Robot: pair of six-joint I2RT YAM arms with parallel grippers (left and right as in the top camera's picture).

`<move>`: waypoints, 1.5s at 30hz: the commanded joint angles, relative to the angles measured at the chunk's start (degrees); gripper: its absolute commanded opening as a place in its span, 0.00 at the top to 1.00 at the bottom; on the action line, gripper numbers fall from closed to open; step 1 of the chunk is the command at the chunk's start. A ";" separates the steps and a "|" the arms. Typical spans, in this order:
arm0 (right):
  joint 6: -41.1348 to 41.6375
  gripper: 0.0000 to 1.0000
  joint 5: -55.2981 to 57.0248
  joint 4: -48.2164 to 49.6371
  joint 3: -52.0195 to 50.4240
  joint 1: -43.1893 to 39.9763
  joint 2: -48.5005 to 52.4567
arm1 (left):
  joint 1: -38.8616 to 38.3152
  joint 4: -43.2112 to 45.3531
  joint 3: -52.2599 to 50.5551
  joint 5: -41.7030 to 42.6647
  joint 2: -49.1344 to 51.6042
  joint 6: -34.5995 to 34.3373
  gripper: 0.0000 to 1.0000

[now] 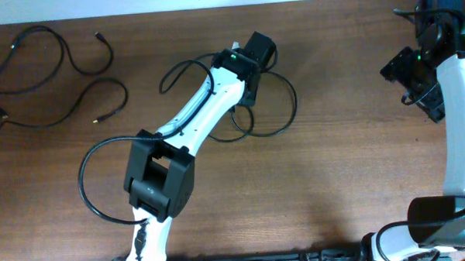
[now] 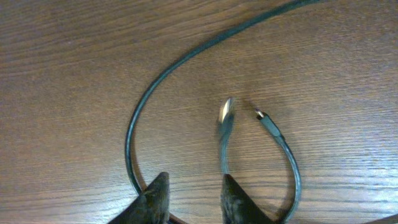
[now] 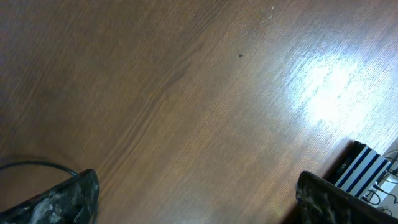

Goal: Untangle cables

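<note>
Overhead: L end effector (image 1: pixel 255 56) sits far centre on the brown wood tabletop (image 1: pixel 342 165), over one thin black looped cable (image 1: pixel 294 103). Second black cable (image 1: pixel 14 47) and third black cable (image 1: pixel 125 94) lie far left, apart. R end effector (image 1: pixel 407 70) is far right.

L wrist: fingers (image 2: pixel 155 199) narrowly parted, released. Silver-tipped plug (image 2: pixel 227 112) just beyond.

R wrist: fingers (image 3: pixel 68 196) wide apart, released, bare wood between.

Left arm (image 1: pixel 208 108) reaches over a looped cable (image 1: pixel 295 101); two more cables (image 1: pixel 39 29) lie separate far left.
</note>
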 commanded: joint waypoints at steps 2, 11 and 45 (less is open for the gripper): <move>-0.42 0.02 0.90 0.00 0.09 -0.09 -0.28 | 0.55 0.48 0.57 3.93 -0.35 -0.50 0.54; -0.42 0.02 0.92 0.00 0.09 -0.09 -0.28 | 0.57 -5.92 0.35 16.24 6.16 -5.62 0.20; -0.42 0.02 0.92 0.00 0.09 -0.09 -0.28 | 6.64 -32.87 39.28 12.92 14.73 -6.29 1.00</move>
